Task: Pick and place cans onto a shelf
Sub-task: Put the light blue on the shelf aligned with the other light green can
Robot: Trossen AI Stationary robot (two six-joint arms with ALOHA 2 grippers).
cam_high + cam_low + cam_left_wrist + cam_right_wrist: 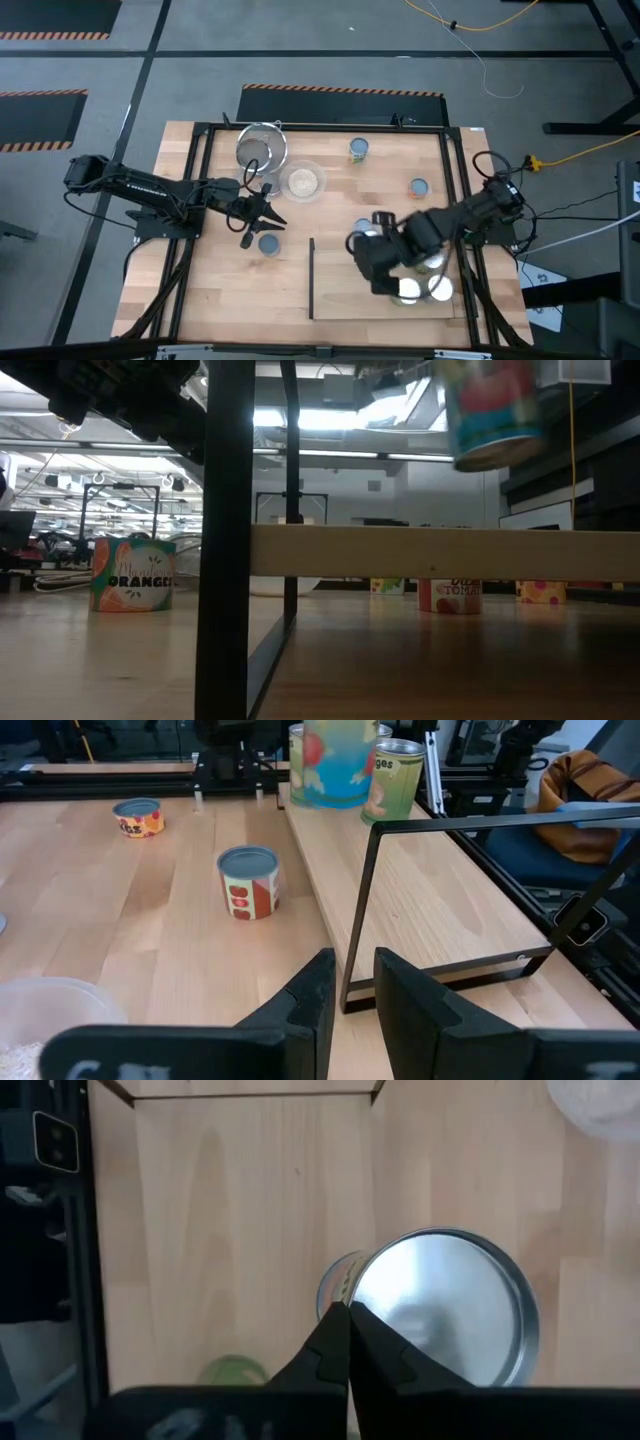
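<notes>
Pinches the right gripper's (347, 1308) jaws shut on the rim of a silver-topped can (440, 1320), holding it aloft over the shelf (340, 290), lower right of the high view. Hangs the left gripper (263, 231) centre left, jaws parted and empty, just above a blue-topped can (268, 243).

The wooden tabletop (230, 290) stands on a grey floor (300, 40) marked with dark lines. Black mats edged in orange-and-black hazard stripes (340, 92) lie beyond the table. A yellow cable (480, 25) and a white cable (490, 75) trail across the floor. Beyond the table, the low view shows long ceiling strip lights (330, 455) and a pale wall (400, 495).
</notes>
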